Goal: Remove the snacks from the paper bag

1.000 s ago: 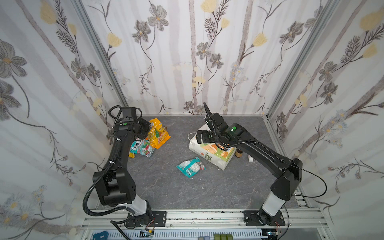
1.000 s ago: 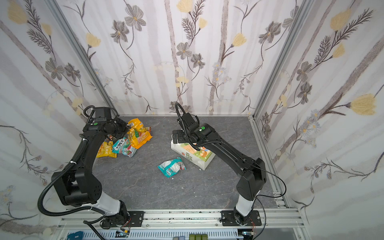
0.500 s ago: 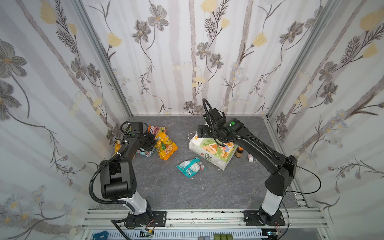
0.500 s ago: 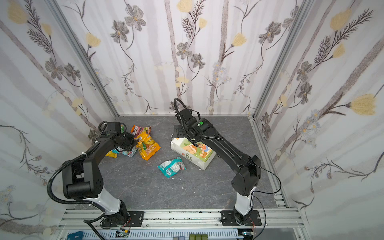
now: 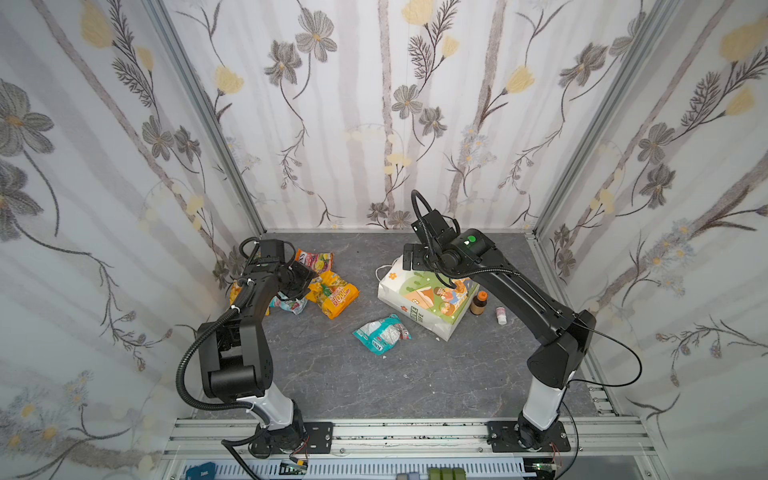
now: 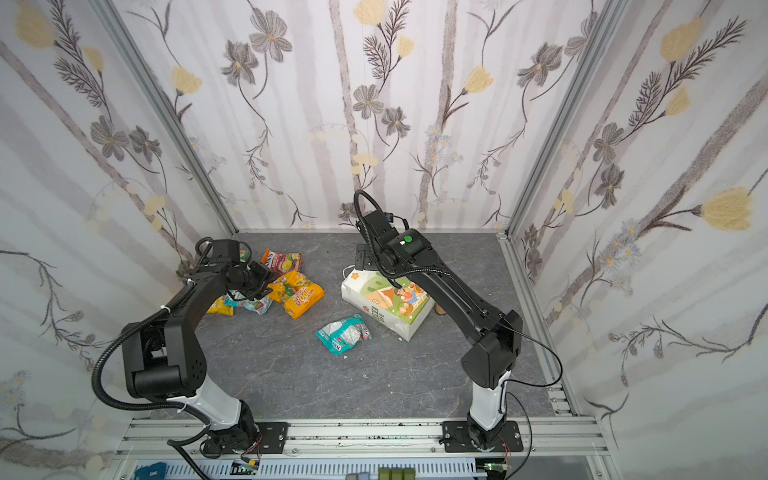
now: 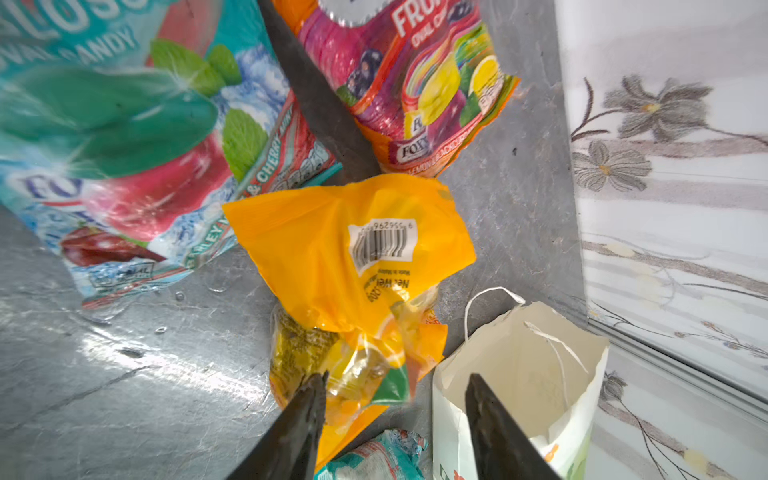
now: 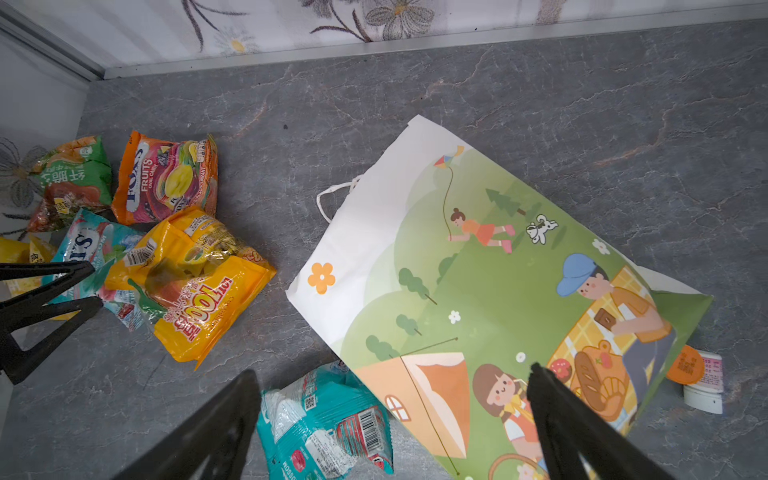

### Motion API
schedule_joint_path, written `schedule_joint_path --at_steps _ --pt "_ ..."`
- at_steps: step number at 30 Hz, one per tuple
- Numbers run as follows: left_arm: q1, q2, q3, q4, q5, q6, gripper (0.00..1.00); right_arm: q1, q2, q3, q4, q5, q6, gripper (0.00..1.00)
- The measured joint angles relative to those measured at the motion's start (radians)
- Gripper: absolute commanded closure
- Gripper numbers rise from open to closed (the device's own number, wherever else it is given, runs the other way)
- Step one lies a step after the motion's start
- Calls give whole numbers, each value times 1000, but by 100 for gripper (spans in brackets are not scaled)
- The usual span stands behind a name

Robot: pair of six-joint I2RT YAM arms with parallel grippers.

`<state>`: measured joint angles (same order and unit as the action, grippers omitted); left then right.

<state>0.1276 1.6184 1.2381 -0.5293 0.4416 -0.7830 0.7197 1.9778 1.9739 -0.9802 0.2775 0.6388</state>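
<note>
Left gripper, jaws parted and empty, above the snacks heaped on the desk; right gripper, spread wide and empty, over the lying bag.

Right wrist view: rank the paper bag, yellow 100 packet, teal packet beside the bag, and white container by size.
paper bag
yellow 100 packet and teal packet, unranked: the teal one is cropped
white container

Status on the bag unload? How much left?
Done: snack pile on the left, teal packet loose in the middle. In hand: nothing; left gripper open by the yellow packet, right gripper open above the paper bag. Remaining: bag mouth looks empty as far as the left wrist view shows; its bottom is hidden.
</note>
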Motion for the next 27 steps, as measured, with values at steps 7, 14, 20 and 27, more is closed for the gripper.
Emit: schedule_joint_path --at_steps 7,14,20,27 --pt "-49 -71 193 -44 -7 87 39 -12 -69 1 -6 -22 0 0" --pt "-260 119 380 107 168 147 38 -14 -181 -71 -6 -100 0 1" --pt "-402 320 505 168 239 233 31 -15 -321 -224 18 -140 30 1" --pt "-456 474 534 172 185 294 25 -15 -510 -438 89 -148 102 0"
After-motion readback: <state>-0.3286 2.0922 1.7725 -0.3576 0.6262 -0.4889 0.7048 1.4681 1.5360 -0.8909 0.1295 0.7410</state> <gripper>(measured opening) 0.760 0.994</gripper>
